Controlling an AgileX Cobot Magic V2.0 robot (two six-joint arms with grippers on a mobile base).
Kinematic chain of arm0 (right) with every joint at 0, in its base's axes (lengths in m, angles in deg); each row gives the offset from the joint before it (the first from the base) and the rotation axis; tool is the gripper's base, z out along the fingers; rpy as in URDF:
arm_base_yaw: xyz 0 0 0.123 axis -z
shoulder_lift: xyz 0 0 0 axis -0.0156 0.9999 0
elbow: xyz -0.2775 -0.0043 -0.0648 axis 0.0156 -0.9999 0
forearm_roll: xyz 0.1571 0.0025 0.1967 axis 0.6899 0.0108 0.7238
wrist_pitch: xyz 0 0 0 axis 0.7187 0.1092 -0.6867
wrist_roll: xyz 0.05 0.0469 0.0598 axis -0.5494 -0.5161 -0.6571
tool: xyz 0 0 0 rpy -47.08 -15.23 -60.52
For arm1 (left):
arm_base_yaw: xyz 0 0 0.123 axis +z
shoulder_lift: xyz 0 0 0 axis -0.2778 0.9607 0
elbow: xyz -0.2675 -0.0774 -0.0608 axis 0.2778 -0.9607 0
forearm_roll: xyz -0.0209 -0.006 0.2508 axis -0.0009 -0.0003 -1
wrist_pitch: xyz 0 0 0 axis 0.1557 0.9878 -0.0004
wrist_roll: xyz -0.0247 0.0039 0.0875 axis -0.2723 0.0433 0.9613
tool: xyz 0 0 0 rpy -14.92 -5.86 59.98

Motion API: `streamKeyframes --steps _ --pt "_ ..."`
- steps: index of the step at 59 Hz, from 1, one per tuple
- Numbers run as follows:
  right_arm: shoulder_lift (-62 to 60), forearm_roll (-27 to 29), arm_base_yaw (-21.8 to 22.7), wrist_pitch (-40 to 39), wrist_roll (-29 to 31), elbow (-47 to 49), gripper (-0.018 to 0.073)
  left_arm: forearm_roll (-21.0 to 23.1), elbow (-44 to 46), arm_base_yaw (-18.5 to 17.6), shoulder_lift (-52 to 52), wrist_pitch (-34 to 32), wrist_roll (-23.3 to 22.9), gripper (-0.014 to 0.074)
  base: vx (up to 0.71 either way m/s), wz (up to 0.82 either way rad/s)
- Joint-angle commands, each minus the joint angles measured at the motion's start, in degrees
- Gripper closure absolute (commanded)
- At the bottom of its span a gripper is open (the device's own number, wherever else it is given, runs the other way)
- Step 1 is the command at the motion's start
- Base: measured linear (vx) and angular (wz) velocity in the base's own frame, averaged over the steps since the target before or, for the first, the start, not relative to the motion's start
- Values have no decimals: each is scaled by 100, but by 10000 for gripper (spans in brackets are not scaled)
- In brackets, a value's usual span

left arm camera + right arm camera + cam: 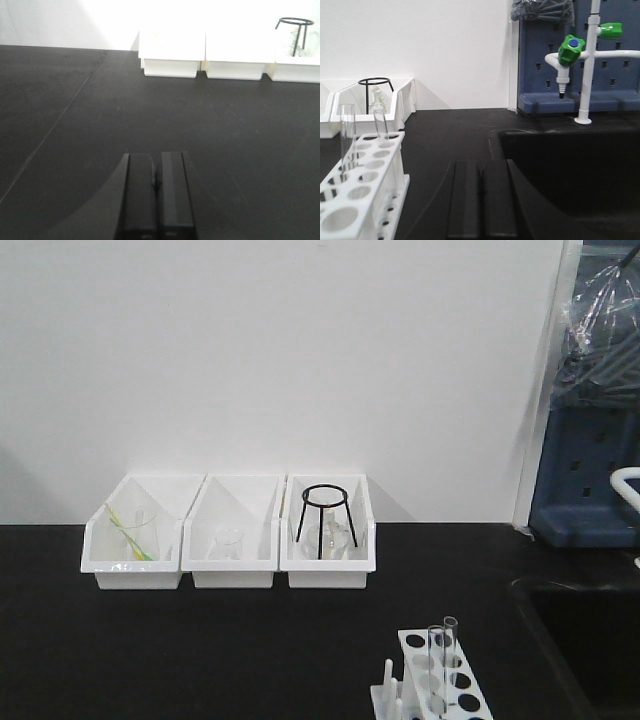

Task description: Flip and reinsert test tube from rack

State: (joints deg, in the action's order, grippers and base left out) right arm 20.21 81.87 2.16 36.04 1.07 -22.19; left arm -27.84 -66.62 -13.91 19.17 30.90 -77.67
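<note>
Right end effector (481, 165) sits lowest in its wrist view: fingers pressed together, nothing held. Rack (362, 172) stands on the surface (445, 135) ahead and to the left of it, near but apart. Sink (570, 165) lies on its other side.

Two tubes stand upright in the rack, close together: nearer tube (347, 135) and farther tube (381, 127), the latter at the far end. Mouths appear to be up, though clear glass against the white wall reads poorly.

Left end effector (156, 158) is likewise closed and empty, low over bare surface and facing the bins (172, 55) well ahead. No rack shows in its view.

Step in hand, as judged: reach and grasp, not yet begun. The right arm is the better placed.

Notes for doing it well:
- Open the fingers before closing in, not beside the glass.
- Swing left and come in above the top plate, taking the nearer tube on its upper part.
- Keep the fingers off the farther tube and the pegs (389, 675).
- Grip lightly; the glass is thin and slick.
- Lift straight up until the tube clears its hole, then turn it over.
- Line it up over the hole before lowering.
</note>
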Motion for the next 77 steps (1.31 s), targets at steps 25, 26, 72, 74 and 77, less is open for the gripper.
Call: streamKeyframes --steps 25,26,72,74,77 --pt "-45 -53 18 -466 37 -5 568 26 -12 -24 -57 -453 -2 603 14 2" --pt "-45 -53 18 -466 37 -5 568 26 -12 -24 -57 -453 -2 603 3 0" --pt "2172 141 18 -1206 183 3301 568 26 -12 -24 -57 -453 -2 603 0 0" --pt "2573 153 18 -1203 183 3548 568 26 -12 -24 -57 -453 -2 603 0 0" --pt "3058 183 18 -1189 177 3786 568 26 -12 -24 -57 -453 -2 603 0 -1"
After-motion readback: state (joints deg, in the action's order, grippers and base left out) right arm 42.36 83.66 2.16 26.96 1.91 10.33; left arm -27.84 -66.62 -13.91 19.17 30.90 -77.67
